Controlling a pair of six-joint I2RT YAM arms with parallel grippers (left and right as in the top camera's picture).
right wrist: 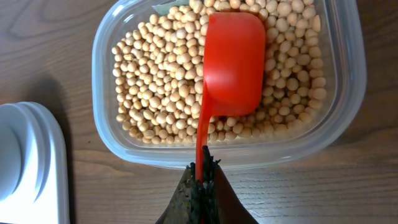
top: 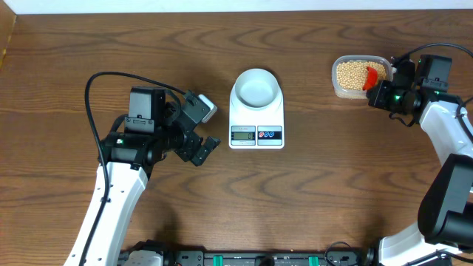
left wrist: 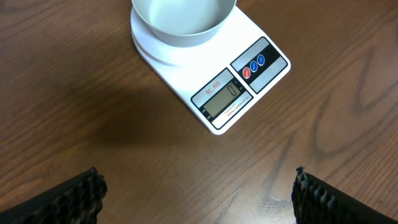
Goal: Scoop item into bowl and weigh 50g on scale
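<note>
- Red plastic scoop [right wrist: 231, 62] is in my right tool [right wrist: 202, 180]. The jaws are pressed fully together on its thin handle, and its wide end lies over the beans.
- Beans [right wrist: 155, 81], small, round and tan-yellow, fill the clear tub [right wrist: 102, 124]. The tub stands at the far right of the brown wooden surface [top: 148, 44], well apart from the scale.
- The bowl [top: 256, 87] is white and round. It stands upright on the round platform of the white scale [top: 238, 118], near the middle of the surface.
- The grey display [left wrist: 222, 98] and the three round buttons [left wrist: 253, 65], one red and two blue, are on the front part of the scale, on the side toward me. The display reads 0.
- My left tool [left wrist: 199, 199] has its jaws standing wide apart and it holds nothing. It hovers over the bare wood just to the left of the scale. In the left wrist view the dark fingers [left wrist: 81, 193] show in the two lower corners, with the scale and bowl beyond them.
</note>
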